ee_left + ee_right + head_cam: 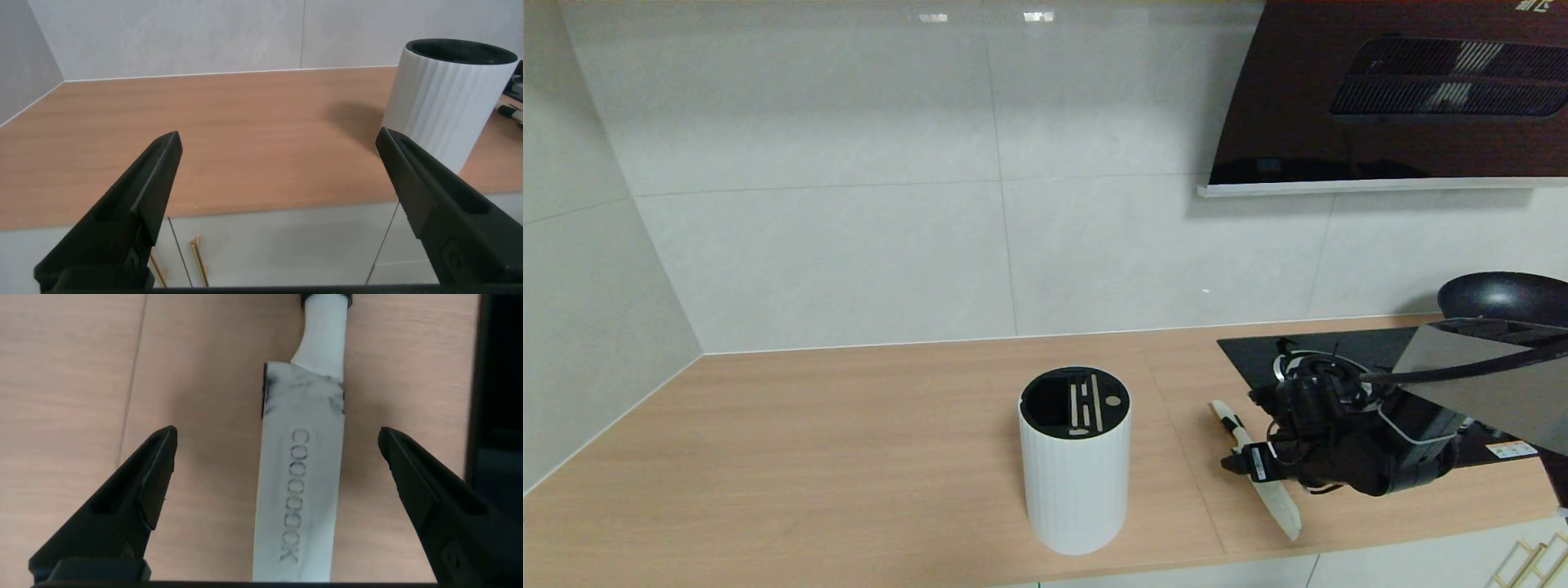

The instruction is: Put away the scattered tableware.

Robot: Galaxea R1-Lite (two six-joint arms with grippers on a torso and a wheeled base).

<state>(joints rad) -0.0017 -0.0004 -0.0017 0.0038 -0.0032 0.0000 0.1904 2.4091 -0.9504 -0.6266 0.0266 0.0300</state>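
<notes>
Both jaws of the right gripper (276, 449) stand wide apart and hold nothing. The white knife (299, 498) lies flat on the counter (849, 441) directly under the gap, to the right of the slotted white holder (1076, 465) and well apart from it.

Step in hand, as judged: pre-grasp over the knife. The next move calls for a straight descent, closing across the thin blade, then a lift toward a holder slot.

Past the knife, away from the holder, lies the black cooktop (1372, 347). The blade tip nears the counter's front edge. The left gripper (278, 151), to the holder's left, is likewise spread wide and holds nothing.
</notes>
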